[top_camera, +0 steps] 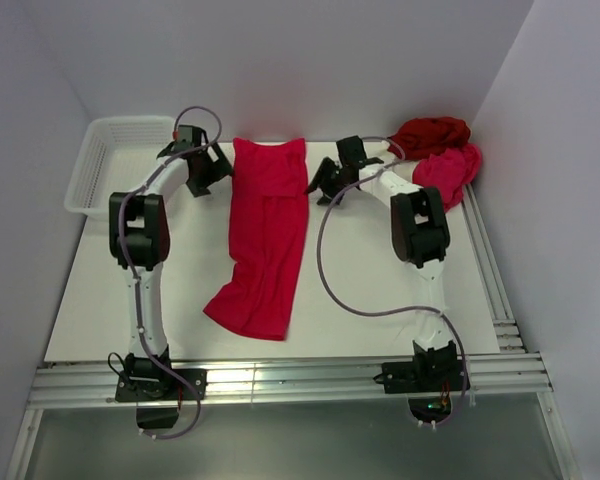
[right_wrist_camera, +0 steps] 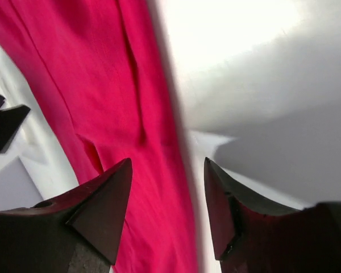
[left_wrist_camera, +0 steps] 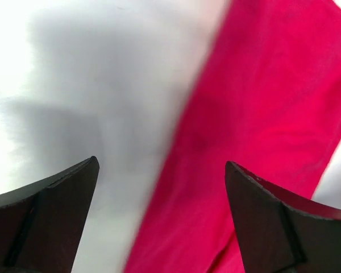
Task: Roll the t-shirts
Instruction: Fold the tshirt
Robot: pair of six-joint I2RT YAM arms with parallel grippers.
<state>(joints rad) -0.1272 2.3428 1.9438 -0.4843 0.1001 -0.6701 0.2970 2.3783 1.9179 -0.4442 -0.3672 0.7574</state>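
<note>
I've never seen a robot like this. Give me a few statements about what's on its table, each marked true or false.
1. The crimson t-shirt lies stretched out between the two arms. True.
2. The left end effector is clamped on that shirt. False: its fingers are apart and hold nothing.
3. The white basket sits at the table's far right corner. False: it is at the far left.
4. A dark red t-shirt and a pink-red t-shirt lie bunched at the far right. True.
5. The right end effector is open. True.
</note>
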